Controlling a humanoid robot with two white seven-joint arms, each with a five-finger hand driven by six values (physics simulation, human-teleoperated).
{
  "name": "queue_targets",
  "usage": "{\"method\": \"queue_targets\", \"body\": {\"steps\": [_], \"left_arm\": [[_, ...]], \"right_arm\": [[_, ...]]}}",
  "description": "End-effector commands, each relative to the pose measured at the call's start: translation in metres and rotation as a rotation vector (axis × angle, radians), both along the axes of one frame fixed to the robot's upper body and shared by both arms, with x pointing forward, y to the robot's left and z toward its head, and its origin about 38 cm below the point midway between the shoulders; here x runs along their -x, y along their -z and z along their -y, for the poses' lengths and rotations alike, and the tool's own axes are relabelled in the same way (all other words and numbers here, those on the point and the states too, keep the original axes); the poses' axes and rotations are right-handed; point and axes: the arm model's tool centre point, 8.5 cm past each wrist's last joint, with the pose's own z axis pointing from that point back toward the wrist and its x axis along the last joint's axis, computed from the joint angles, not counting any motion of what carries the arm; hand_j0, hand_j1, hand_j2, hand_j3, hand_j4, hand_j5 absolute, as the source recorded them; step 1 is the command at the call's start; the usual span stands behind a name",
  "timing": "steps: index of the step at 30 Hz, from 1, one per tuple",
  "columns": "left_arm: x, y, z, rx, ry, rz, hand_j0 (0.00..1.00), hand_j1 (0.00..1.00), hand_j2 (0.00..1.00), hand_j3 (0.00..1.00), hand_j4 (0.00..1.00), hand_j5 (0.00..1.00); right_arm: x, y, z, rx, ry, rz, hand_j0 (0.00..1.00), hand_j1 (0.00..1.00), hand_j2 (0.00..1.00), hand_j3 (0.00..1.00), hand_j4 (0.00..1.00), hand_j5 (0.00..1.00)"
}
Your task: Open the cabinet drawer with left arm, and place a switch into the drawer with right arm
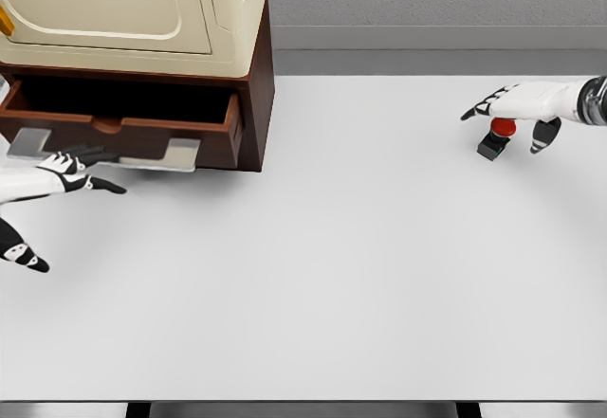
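Head view. White table [360, 276], filling most of the frame; grey wall behind.

Far left: cabinet [261, 77], dark brown base with cream upper part, standing on the table. Drawer [123, 119] pulled out toward the near side, interior in shadow, contents not discernible. Grey handle [175, 153] along the drawer front.

Left hand [52, 179], entering from the left edge, just near of the drawer front. Fingers spread and released, black-tipped, reaching toward the handle; contact with the handle not certain. Nothing held.

Far right: switch [498, 136], red button on a dark base, resting on the table well apart from the cabinet. Right hand [522, 105], entering from the right edge, directly above the switch. Fingers spread on either side of it, not clenched; whether touching the switch cannot be told.
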Motion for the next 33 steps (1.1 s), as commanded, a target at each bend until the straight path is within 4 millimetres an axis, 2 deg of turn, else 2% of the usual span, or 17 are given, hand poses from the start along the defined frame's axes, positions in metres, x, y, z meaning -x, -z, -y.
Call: {"method": "queue_targets", "body": {"steps": [1,18,20,26,33], "left_arm": [[0.004,0.008,-0.015,-0.159,0.027,0.036,1.0,1.0,1.0,1.0,1.0,1.0],[0.024,0.012,-0.032,-0.202,0.072,-0.008,1.0,1.0,1.0,1.0,1.0,1.0],[0.03,0.013,-0.035,-0.209,0.088,-0.018,1.0,1.0,1.0,1.0,1.0,1.0],[0.036,0.012,-0.039,-0.218,0.108,-0.022,1.0,1.0,1.0,1.0,1.0,1.0],[0.04,0.011,-0.04,-0.201,0.119,-0.032,1.0,1.0,1.0,1.0,1.0,1.0]], "right_arm": [[0.0,-0.001,0.001,-0.005,0.004,0.002,1.0,1.0,1.0,1.0,1.0,1.0],[0.0,0.002,0.004,0.0,0.014,-0.008,1.0,1.0,1.0,1.0,1.0,1.0],[0.0,0.002,0.004,0.0,0.014,-0.008,0.96,0.96,0.96,0.96,0.96,0.96],[0.0,0.003,0.004,-0.001,0.013,-0.008,1.0,1.0,1.0,1.0,1.0,1.0],[0.0,0.003,0.004,0.013,0.013,-0.007,0.99,0.99,0.99,0.99,0.99,0.99]]}}
